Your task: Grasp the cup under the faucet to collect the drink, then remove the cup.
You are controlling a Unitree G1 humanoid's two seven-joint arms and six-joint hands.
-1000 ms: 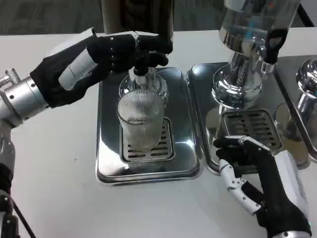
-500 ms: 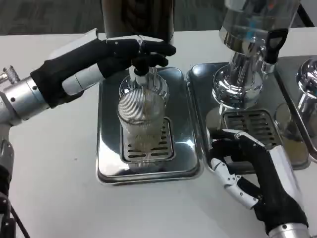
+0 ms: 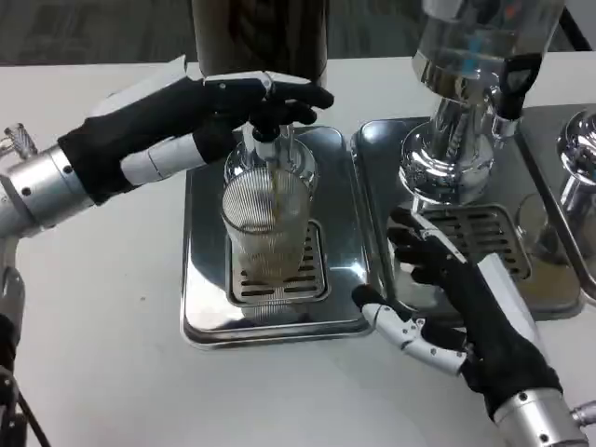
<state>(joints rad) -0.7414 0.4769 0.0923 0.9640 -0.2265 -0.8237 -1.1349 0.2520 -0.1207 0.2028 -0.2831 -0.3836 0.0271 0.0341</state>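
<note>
Ribbed clear cup (image 3: 267, 235) stands on drip tray (image 3: 209, 307) grate under faucet (image 3: 265, 142); left hand (image 3: 200, 116) presses the faucet lever, right hand (image 3: 456, 303) spread, holding nothing.

Cup (image 3: 267, 228) stands on drip tray (image 3: 207, 289), directly below left hand (image 3: 200, 116) at faucet (image 3: 265, 140). Right hand (image 3: 456, 303) lies right of cup, before second dispenser (image 3: 461, 102).

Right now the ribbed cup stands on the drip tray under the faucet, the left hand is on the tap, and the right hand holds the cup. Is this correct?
Not quite: in the head view the right hand is open beside the cup, apart from it. The rest is right.
</note>
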